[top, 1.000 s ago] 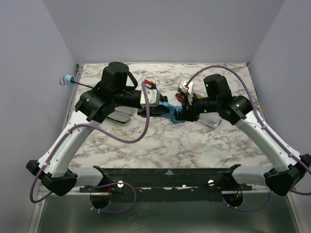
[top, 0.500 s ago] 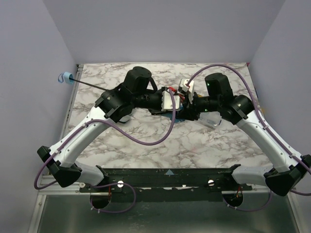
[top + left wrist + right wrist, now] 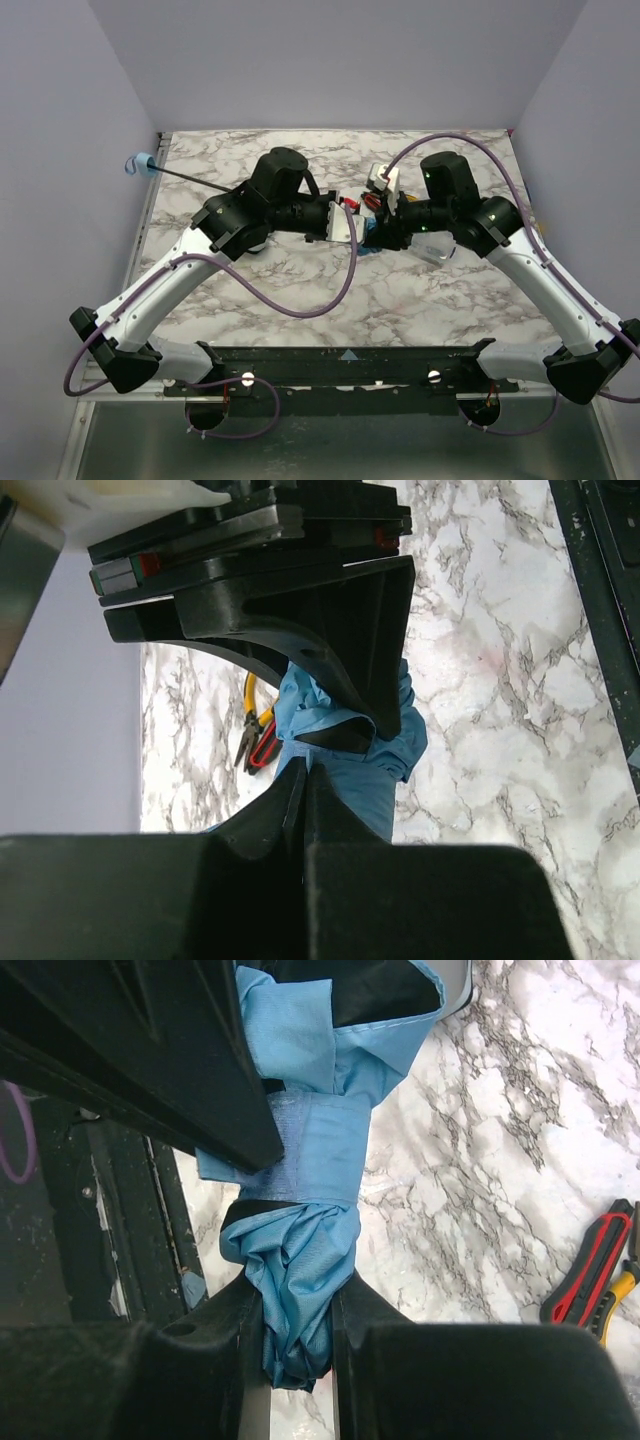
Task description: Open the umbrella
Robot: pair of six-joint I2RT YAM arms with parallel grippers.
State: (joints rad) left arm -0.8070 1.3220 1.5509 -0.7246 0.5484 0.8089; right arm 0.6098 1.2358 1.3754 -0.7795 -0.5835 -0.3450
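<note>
The umbrella is held above the marble table. Its light-blue handle [image 3: 140,162] sticks out past the left edge, and its thin black shaft [image 3: 195,179] runs under my left arm. The bunched sky-blue fabric [image 3: 300,1260] shows best in the right wrist view. My right gripper [image 3: 298,1345] is shut on the fabric's end. My left gripper [image 3: 303,772] is shut, with its tips pinched at the fabric band [image 3: 320,1145], right against the right gripper. From above, the two grippers [image 3: 347,222] [image 3: 383,228] meet at mid-table, and only a scrap of blue [image 3: 366,243] shows.
Red and yellow-handled hand tools [image 3: 592,1268] lie just beyond the grippers; they also show in the left wrist view [image 3: 256,736]. A clear plastic case [image 3: 436,249] sits under my right arm. Lilac walls close in the table on three sides.
My left arm has swung right, and its gripper has moved along the umbrella until it meets the right gripper. The right arm has barely moved. Less blue fabric shows from above.
</note>
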